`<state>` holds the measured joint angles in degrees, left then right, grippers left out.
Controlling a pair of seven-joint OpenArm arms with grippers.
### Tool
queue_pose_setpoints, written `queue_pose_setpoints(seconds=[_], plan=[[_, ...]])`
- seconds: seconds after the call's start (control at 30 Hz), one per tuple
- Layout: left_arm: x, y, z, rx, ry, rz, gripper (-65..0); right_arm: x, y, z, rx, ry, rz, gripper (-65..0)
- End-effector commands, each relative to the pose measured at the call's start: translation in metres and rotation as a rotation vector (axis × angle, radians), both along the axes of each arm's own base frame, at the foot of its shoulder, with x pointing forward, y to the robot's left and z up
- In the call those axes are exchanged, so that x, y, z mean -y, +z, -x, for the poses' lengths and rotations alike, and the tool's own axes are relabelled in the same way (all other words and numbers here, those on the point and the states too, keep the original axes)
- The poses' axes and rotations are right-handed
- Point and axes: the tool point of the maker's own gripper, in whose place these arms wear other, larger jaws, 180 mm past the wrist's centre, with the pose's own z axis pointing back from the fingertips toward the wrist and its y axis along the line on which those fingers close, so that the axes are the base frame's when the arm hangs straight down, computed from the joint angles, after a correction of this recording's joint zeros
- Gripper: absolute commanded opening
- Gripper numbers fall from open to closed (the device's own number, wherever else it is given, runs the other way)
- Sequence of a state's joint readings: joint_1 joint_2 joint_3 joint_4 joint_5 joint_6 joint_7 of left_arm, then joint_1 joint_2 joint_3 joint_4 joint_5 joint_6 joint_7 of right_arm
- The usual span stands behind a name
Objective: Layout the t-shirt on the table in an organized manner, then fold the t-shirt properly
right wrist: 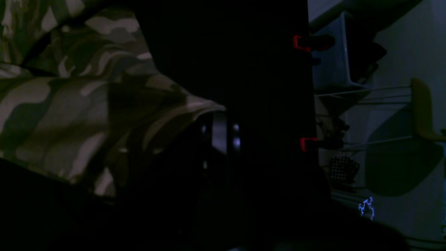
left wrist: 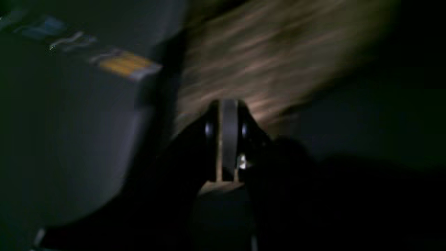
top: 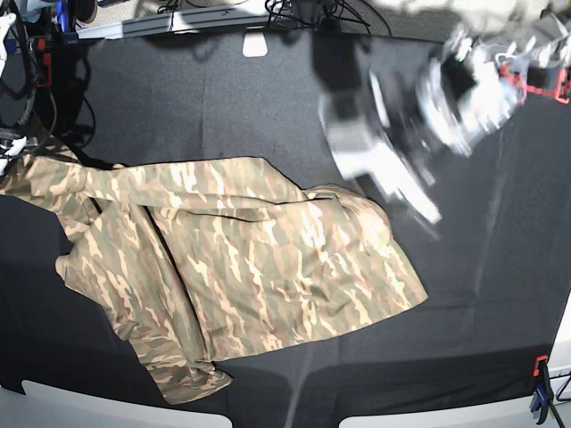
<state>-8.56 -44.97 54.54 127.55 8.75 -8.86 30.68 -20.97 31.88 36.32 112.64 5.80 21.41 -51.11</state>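
Observation:
The camouflage t-shirt (top: 250, 259) lies spread but creased on the left and middle of the black table (top: 223, 98), with one sleeve stretched toward the left edge. In the right wrist view my right gripper (right wrist: 219, 118) is shut on an edge of the t-shirt (right wrist: 69, 104); it hardly shows in the base view. My left gripper (top: 433, 214) hovers, motion-blurred, just right of the shirt's upper right corner. In the left wrist view the left gripper (left wrist: 229, 104) has its jaws together, with the blurred t-shirt (left wrist: 278, 52) beyond it.
Orange clamps (right wrist: 298, 42) (right wrist: 306, 143) sit on the table edge. A blue and orange clamp (top: 540, 370) stands at the front right corner. A white tag (top: 256, 43) and cables (top: 303, 13) lie along the back edge. A chair and shelving (right wrist: 421, 111) stand beyond the table.

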Motion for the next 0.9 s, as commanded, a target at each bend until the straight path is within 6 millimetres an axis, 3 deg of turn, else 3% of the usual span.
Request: queue_pose_setpoints(seconds=[0.0, 0.03, 0.1, 0.17, 0.33, 0.47, 0.63, 0.87], plan=[[0.004, 0.007, 0.0, 0.012, -0.014, 0.023, -65.0, 0.004, 0.016, -0.006, 0.032, 0.01, 0.041, -65.0], [0.006, 0.002, 0.002, -0.005, -0.018, 0.022, -65.0, 0.004, 0.016, -0.005, 0.031, 0.01, 0.041, -65.0], [0.01, -0.009, -0.002, -0.028, -0.001, 0.021, -50.1, 0.004, 0.016, -0.005, 0.031, 0.01, 0.041, -65.0], [0.014, -0.024, -0.011, -0.039, 0.023, 0.01, -42.2, 0.004, 0.016, -0.005, 0.031, 0.01, 0.041, -65.0], [0.034, -0.058, -0.027, -0.073, 0.072, -0.006, -42.2, 0.004, 0.016, -0.006, 0.032, 0.01, 0.041, -65.0], [0.043, -0.072, -0.047, 0.024, 0.101, -0.091, -42.2, 0.004, 0.016, -0.005, 0.032, 0.01, 0.041, -65.0], [0.039, -0.094, -0.073, 0.016, 0.139, -0.156, -42.2, 0.004, 0.016, -0.005, 0.032, 0.01, 0.041, -65.0], [0.029, -0.115, -0.076, -0.022, 0.163, -0.203, -43.1, 0.004, 0.016, -0.006, 0.032, 0.01, 0.041, -65.0]])
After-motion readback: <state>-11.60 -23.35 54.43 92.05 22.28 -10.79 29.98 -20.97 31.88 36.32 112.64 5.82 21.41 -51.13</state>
